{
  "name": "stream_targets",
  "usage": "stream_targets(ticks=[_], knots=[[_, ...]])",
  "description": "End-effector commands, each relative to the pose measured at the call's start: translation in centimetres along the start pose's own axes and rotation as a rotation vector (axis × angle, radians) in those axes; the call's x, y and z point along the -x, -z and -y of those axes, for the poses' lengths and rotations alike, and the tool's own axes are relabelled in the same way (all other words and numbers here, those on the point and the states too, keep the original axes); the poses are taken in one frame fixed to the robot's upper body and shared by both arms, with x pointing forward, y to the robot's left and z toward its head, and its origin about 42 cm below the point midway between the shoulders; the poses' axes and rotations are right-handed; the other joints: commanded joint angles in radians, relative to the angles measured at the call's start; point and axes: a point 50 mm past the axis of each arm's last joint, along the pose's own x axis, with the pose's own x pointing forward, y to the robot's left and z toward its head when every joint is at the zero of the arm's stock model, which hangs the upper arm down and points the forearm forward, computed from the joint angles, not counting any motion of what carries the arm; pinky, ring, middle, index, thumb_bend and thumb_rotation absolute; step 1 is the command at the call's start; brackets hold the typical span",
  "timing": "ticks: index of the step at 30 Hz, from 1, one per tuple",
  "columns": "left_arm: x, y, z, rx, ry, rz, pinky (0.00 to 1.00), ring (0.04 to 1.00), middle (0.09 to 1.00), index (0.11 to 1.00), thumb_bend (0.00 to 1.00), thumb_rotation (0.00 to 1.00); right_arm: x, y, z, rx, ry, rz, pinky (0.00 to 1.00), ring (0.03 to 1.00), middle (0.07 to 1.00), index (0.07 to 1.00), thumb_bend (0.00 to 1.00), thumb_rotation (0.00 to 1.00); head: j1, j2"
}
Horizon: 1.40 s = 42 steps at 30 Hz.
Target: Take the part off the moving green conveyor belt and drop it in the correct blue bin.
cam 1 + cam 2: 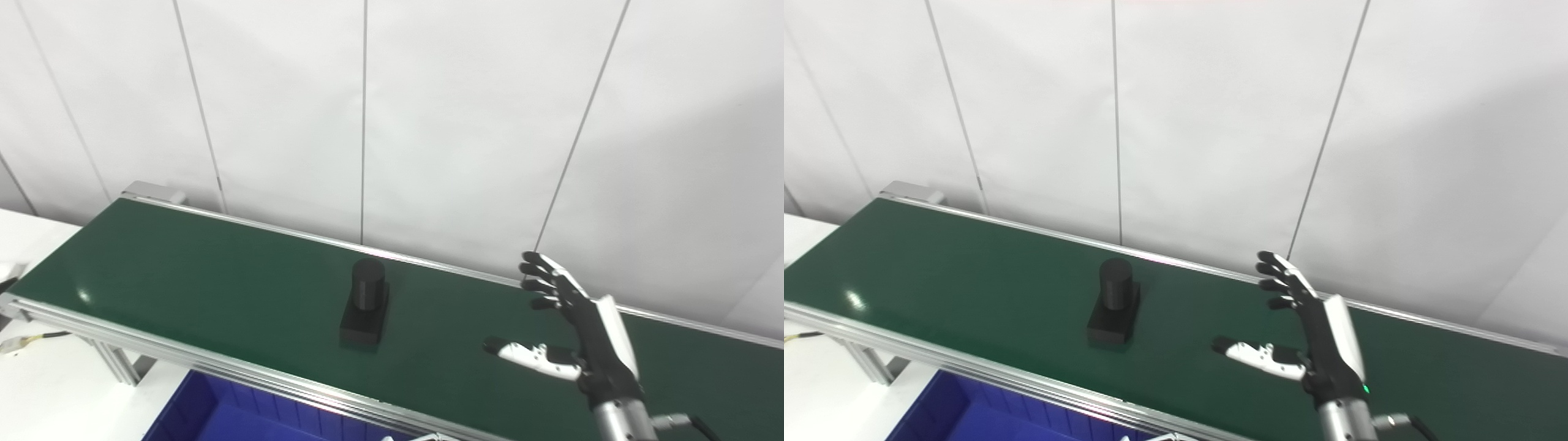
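A black part (366, 303), a cylinder standing on a rectangular base, sits upright on the green conveyor belt (184, 269) near its middle. My right hand (576, 331) hovers over the belt to the right of the part, well apart from it. It is open, with fingers spread upward and thumb pointing left toward the part, and it holds nothing. In the right eye view the part (1115, 301) and the right hand (1311, 334) show the same way. My left hand is only just in view at the bottom edge.
A blue bin (233, 413) stands below the belt's near rail at the bottom edge. A white table (37, 380) with a cable lies at the left. A white panelled wall runs behind the belt.
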Motion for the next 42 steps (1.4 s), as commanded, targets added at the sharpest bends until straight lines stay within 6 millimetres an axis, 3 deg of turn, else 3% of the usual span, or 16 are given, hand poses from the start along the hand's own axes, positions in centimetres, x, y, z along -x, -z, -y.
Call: stream_targets(ticks=[1, 8, 13, 17, 19, 26, 36, 42], knots=[[-1.0, -1.0, -0.7, 0.024, -0.017, 0.070, 0.39, 0.496, 0.638, 0.687, 0.87, 0.34, -2.0, -1.4, -0.2, 0.003, 0.014, 0.029, 0.67, 0.763, 0.831, 0.866, 0.77, 0.33, -0.010, 0.003], [-0.7, -1.2, -0.9, 0.015, -0.025, 0.087, 0.40, 0.518, 0.638, 0.692, 0.85, 0.35, -5.0, -1.7, -2.2, 0.039, -0.020, -0.022, 0.67, 0.772, 0.844, 0.869, 0.80, 0.38, -0.082, 0.031], [-0.4, -1.4, -1.0, 0.018, -0.031, 0.097, 0.40, 0.536, 0.647, 0.696, 0.83, 0.37, -6.8, -1.9, -3.4, 0.068, -0.043, -0.041, 0.78, 0.824, 0.852, 0.866, 0.82, 0.42, -0.109, 0.043], [-0.3, -1.6, -1.1, 0.009, -0.033, 0.114, 0.38, 0.510, 0.641, 0.695, 0.81, 0.39, -8.4, -2.1, -4.6, 0.102, -0.073, -0.071, 0.66, 0.772, 0.851, 0.879, 0.81, 0.41, -0.134, 0.056], [-0.3, -1.7, -1.2, 0.010, -0.035, 0.117, 0.38, 0.508, 0.640, 0.693, 0.81, 0.39, -9.1, -2.1, -5.0, 0.114, -0.087, -0.082, 0.65, 0.772, 0.850, 0.879, 0.81, 0.42, -0.148, 0.063], [-0.1, -1.8, -1.2, -0.009, -0.034, 0.144, 0.39, 0.509, 0.620, 0.690, 0.77, 0.40, -11.1, -1.9, -6.6, 0.141, -0.123, -0.148, 0.74, 0.865, 0.891, 0.881, 0.83, 0.43, -0.184, 0.076], [0.2, -2.0, -1.4, -0.009, -0.031, 0.159, 0.40, 0.508, 0.627, 0.694, 0.75, 0.43, -14.2, -0.8, -9.3, 0.216, -0.176, -0.217, 0.78, 0.897, 0.923, 0.897, 0.84, 0.43, -0.257, 0.098], [0.4, -2.1, -1.7, -0.004, -0.020, 0.160, 0.39, 0.503, 0.625, 0.696, 0.75, 0.50, -15.3, 0.2, -10.5, 0.260, -0.198, -0.243, 0.78, 0.893, 0.927, 0.912, 0.87, 0.44, -0.280, 0.115]])
